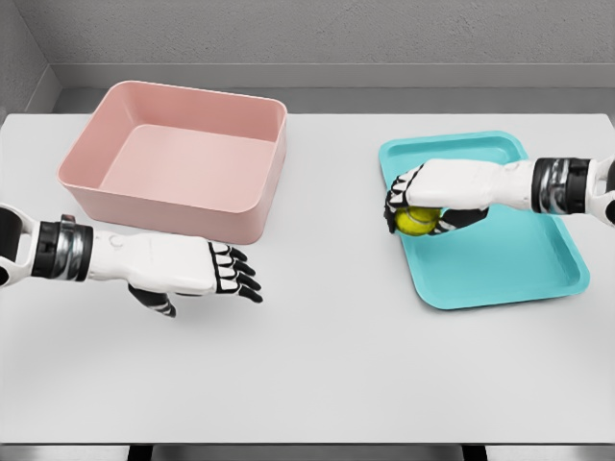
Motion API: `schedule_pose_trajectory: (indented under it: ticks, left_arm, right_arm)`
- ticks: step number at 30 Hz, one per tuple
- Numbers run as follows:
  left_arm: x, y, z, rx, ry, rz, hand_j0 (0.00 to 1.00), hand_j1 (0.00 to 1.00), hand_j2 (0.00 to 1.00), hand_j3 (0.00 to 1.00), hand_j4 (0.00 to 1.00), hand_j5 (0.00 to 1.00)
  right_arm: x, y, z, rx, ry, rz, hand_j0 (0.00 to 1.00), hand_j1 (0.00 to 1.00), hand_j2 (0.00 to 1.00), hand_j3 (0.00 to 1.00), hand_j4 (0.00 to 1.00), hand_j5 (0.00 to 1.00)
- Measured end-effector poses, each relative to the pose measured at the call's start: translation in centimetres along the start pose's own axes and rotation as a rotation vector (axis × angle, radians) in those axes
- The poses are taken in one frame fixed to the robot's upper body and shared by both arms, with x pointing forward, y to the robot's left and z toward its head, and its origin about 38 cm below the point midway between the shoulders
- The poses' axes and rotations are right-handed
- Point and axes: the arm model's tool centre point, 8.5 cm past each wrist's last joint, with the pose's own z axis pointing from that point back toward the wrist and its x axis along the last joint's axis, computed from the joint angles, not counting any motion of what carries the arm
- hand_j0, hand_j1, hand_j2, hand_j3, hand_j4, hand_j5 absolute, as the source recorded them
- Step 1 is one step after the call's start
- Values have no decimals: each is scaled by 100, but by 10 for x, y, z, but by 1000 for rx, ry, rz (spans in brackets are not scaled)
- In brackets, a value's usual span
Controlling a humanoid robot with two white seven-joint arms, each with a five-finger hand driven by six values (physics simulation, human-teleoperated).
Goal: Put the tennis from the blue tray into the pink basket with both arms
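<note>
A yellow-green tennis ball (pixel 415 222) sits at the left side of the blue tray (pixel 519 269), on the right half of the table. My right hand (pixel 421 204) reaches in from the right and curls over the ball, fingers wrapped around its top and sides. The pink basket (pixel 183 158) stands empty at the back left. My left hand (pixel 226 272) hovers over the table just in front of the basket's near wall, palm down, fingers stretched out and holding nothing.
The white table (pixel 317 365) spreads wide in front of both hands. A grey wall runs behind the table's far edge.
</note>
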Motion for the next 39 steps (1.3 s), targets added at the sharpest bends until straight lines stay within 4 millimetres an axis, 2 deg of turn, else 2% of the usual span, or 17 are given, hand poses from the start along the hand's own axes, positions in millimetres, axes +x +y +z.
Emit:
schedule_pose_trajectory:
  ticks: [7,10,13,20,25,30,32,39]
  left_arm:
    - [0,-6,2,-10,5,11,100,100,100,100,100,100]
    - [3,-16,0,-12,-1,36,100,100,100,100,100,100]
    - [2,-12,2,9,6,33,100,100,100,100,100,100]
    - [0,-10,5,40,17,35,100,100,100,100,100,100]
    - [1,-17,7,37,23,51,100,100,100,100,100,100]
    - [-2,-21,17,21,48,56,100,100,100,100,100,100]
    - [0,-30,19,6,51,73,100,100,100,100,100,100]
    - [-4,-30,29,-13,82,58,100,100,100,100,100,100]
  right_arm:
    - [23,-7,-32,-10,-94,14,51,51,51,51,51,51]
    - [35,-4,-50,-3,-143,11,51,51,51,51,51,51]
    - [46,1,-66,12,-188,8,51,51,51,51,51,51]
    - [65,7,-82,32,-250,12,52,52,52,52,52,52]
    - [75,15,-93,55,-284,5,51,51,51,51,51,51]
    - [78,22,-106,72,-293,-19,51,51,51,51,51,51]
    - [75,26,-111,81,-288,-32,51,51,51,51,51,51]
    - [64,36,-120,109,-264,-62,52,52,52,52,52,52]
